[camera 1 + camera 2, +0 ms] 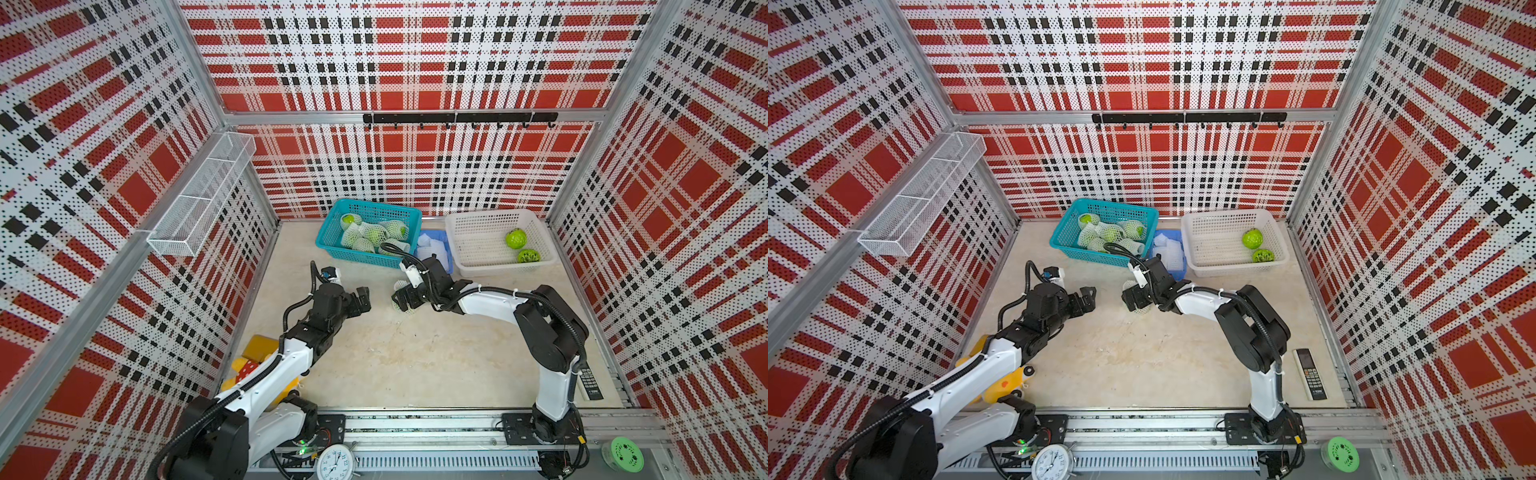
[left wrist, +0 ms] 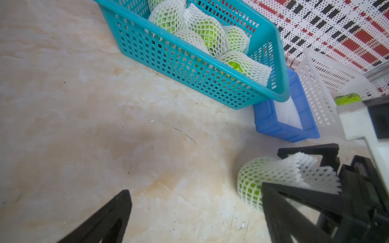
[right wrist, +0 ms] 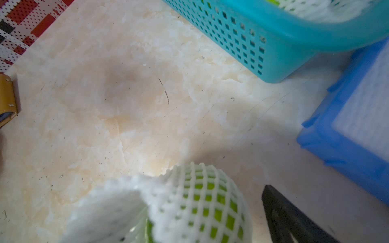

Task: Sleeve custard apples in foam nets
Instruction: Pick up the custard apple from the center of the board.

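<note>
Mid-table, between the two arms, a sleeved custard apple [image 2: 251,181] lies on the pale tabletop [image 1: 415,365], its foam net [image 2: 303,168] trailing a loose end off one side. Your right gripper [image 1: 402,300] straddles it with jaws spread; the right wrist view shows a clear gap between fruit and one finger, so nothing is gripped. Your left gripper [image 1: 362,300] hangs just beside, released and empty.

Sleeving of this fruit looks done, and delivery appears to be the step in hand. Your next move would likely be to close gently on the fruit's body, not the slack end, then carry it over the rim of the teal basket [image 1: 328,237], where other netted fruit lie. Two bare custard apples [image 1: 516,239] wait in the white basket [image 1: 453,232]; spare nets sit in the blue tray [image 2: 271,124].

From above, the gripper head covers most of the fruit. Whether the far finger touches the net cannot be told, and the basket's pile is too tangled to count.
</note>
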### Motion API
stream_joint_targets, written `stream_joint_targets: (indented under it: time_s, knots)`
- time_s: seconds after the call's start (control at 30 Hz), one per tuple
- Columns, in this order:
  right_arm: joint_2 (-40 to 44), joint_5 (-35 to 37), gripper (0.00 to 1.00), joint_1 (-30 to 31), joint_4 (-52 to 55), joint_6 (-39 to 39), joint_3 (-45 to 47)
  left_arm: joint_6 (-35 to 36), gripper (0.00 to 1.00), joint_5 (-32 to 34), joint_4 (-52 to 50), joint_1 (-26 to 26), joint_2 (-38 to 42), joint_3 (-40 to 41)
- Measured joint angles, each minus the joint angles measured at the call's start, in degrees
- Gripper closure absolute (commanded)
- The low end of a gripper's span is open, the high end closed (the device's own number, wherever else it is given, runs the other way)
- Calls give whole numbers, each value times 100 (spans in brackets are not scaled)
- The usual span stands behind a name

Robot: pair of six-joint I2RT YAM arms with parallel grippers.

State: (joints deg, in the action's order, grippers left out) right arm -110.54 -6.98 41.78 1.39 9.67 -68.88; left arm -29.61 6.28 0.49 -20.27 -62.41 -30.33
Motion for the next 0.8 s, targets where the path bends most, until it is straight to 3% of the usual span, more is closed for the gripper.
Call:
stream_joint_targets:
  time_s: [0.3, 0.53, 0.8]
  knots:
    - [-48, 20, 8, 105, -317, 212, 341, -39, 0, -11, 42, 7, -125, 0]
    - [-221, 17, 17, 136, -601, 382, 444, -98, 1, -28, 81, 7, -151, 9]
    - [-326, 9, 17, 136, -929, 529, 474, -120, 0, -28, 109, 7, -151, 44]
